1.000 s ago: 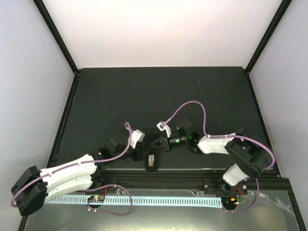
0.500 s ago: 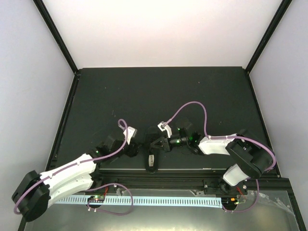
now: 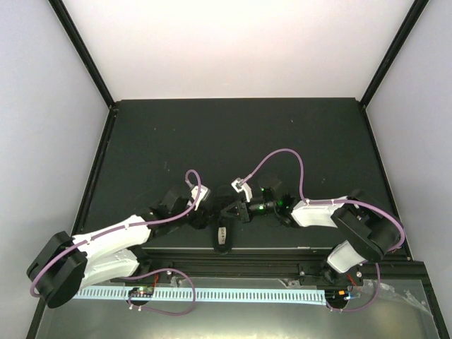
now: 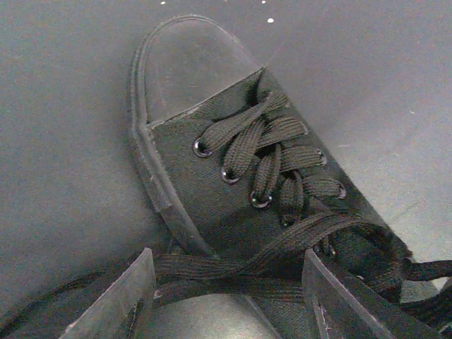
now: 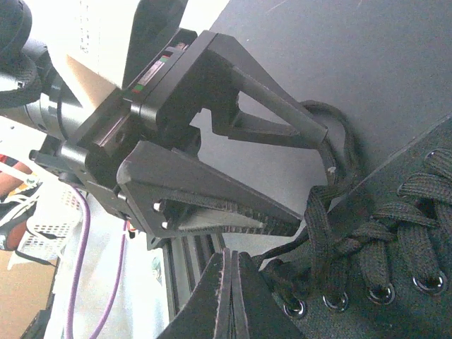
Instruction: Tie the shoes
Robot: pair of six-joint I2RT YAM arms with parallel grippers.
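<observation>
The small black canvas shoe (image 4: 205,198) lay on the table (image 3: 282,141); at its open top the left end effector (image 4: 227,258) stood spread around a flat lace (image 4: 212,267), likely to catch it; the right end effector (image 5: 230,258) was pressed together beside its eyelets.

You are looking at a black canvas shoe (image 4: 212,205) with flat black woven laces (image 4: 272,152), a matte black toe cap (image 4: 187,67) and dark, glinting eyelets (image 4: 227,174). It lies on a dark grey table (image 4: 63,141) flecked with tiny white specks. From above, a small pale patch (image 3: 223,232) marks one end of the shoe. The left arm (image 3: 113,240) and right arm (image 3: 314,212) have white shells with black joints and carry purple cables (image 3: 282,152). The left gripper (image 5: 314,180) is black.
</observation>
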